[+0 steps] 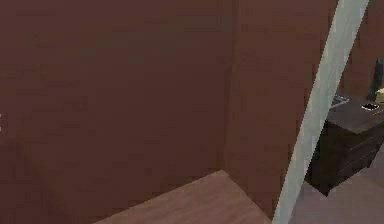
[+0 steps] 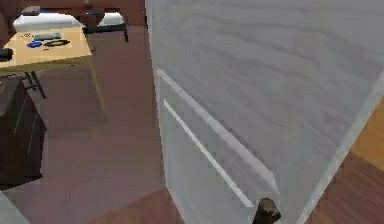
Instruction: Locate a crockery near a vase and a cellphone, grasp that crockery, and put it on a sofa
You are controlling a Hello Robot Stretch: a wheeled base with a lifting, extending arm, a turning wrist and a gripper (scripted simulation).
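Observation:
A dark dresser (image 1: 345, 150) stands at the forward view's right edge, past a white door frame (image 1: 318, 110). On its top lie a small flat dark thing (image 1: 370, 105) and a pale yellowish blob (image 1: 381, 93). In the arm side view's upper left stands a light wooden table (image 2: 70, 55). It bears small blue blobs (image 2: 35, 42), a dark ring-shaped thing (image 2: 56, 43) and a dark lump (image 2: 5, 54) at its left end. I cannot tell what any of these small things are.
A brown wall (image 1: 120, 100) stands close ahead, with a strip of wood floor (image 1: 200, 205) below it. A pale grey door (image 2: 260, 100) with a dark knob (image 2: 267, 210) stands close in the arm side view. A bed stands behind the table, and dark furniture (image 2: 18, 130) is at the left.

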